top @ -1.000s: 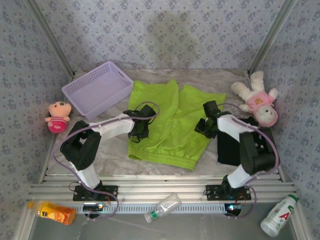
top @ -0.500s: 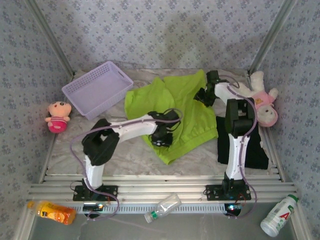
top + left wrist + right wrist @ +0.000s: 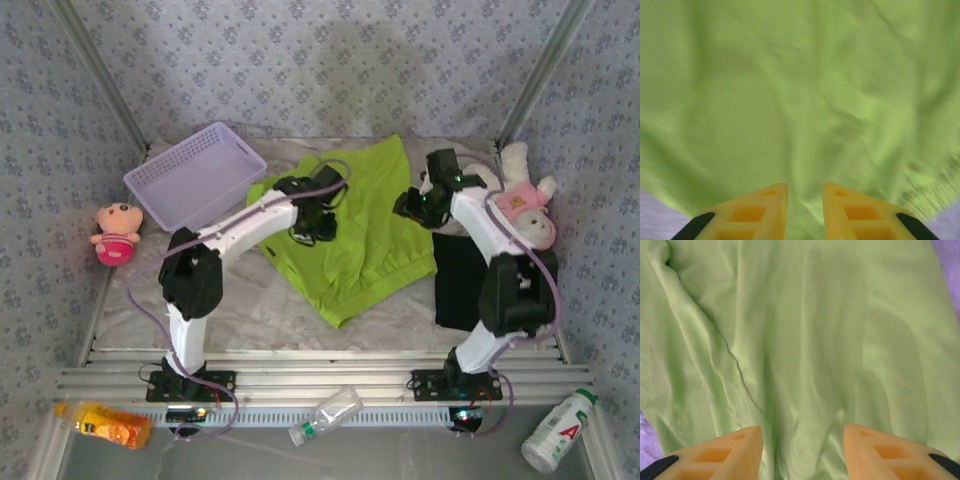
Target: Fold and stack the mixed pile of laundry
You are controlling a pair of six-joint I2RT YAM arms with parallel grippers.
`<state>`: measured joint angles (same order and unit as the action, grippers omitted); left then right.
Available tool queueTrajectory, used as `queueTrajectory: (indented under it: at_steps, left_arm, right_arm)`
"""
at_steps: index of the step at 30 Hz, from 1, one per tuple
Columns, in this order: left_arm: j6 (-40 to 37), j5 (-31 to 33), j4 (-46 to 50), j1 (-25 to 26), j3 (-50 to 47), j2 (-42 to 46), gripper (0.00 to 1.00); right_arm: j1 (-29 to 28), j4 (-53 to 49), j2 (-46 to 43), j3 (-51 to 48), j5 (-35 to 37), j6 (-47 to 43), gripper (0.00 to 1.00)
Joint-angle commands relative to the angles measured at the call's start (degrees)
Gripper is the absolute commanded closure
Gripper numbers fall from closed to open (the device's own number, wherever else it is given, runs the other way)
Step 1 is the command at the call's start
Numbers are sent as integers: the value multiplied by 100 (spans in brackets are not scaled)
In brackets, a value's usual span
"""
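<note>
Seen from above, a marbled table (image 3: 250, 300) is walled in by patterned wallpaper. At the far left a small pink plush doll (image 3: 116, 233) stands off the table's edge. In front of it, on the near ledge, lies an orange bottle (image 3: 103, 424).

A lavender basket (image 3: 195, 178) sits at the back left of the table. The left arm (image 3: 235, 225) stretches from its base diagonally past the basket's near corner. It ends over the left part of the lime-green shorts.

The lime-green shorts lie folded over on themselves in the middle of the table. Their far left corner is just beside the basket. In the left wrist view, the left gripper (image 3: 805, 189) hangs over the green cloth with a narrow gap between its yellow fingers. No fabric is nipped there.

A clear bottle (image 3: 325, 415) lies on the near ledge.

The right gripper (image 3: 415, 205) is at the shorts' right edge. In its wrist view the fingers are wide apart over flat cloth, holding nothing.

The black T-shirt (image 3: 460, 285) lies as a dark rectangle at the near right, partly hidden by the right arm (image 3: 485, 235). Behind the arm sits a white plush toy (image 3: 515, 205) dressed in pink. A white bottle (image 3: 557, 430) lies at the bottom right.
</note>
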<state>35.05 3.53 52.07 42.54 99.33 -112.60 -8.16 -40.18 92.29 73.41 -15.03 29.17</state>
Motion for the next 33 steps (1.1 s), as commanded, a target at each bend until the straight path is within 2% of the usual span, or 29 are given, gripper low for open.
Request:
queueTrajectory:
  at_steps: [1, 5, 8, 11, 17, 21, 25, 27, 30, 33]
  left_arm:
    - [-618, 560, -168, -404, -136, -47, 79]
    - [-584, 613, -222, -727, -239, -467, 83]
    - [-432, 506, -185, -731, -544, -623, 85]
    - [-119, 479, -353, -635, -1241, -448, 86]
    - [749, 357, -633, -255, -2798, 308, 89]
    - [1287, -171, -524, 494, -3327, 671, 90]
    - [1827, -636, -340, 1272, -3302, 932, 88]
    - [1907, -704, -253, 1442, -3066, 1006, 86]
    - [1624, -372, 249, 1415, -2307, 990, 81]
    - [1181, -149, 401, 1123, -1636, 946, 74]
  right_arm:
    - [-159, 242, -359, -1020, -27, 574, 52]
    - [-339, 549, -387, -1582, 20, 954, 52]
    - [-349, 554, -105, -1672, 50, 1086, 52]
    - [-190, 767, 325, -1573, 284, 994, 58]
    - [121, 436, 1652, -253, 259, 411, 62]
    - [162, 132, 2458, 894, 311, 14, 62]
    - [166, 40, 3151, 2042, 217, -311, 62]
    - [133, -158, 3389, 2580, 49, -438, 61]
    - [67, -388, 3282, 2986, 79, -637, 59]
    - [-31, -532, 2654, 2679, 256, -812, 56]
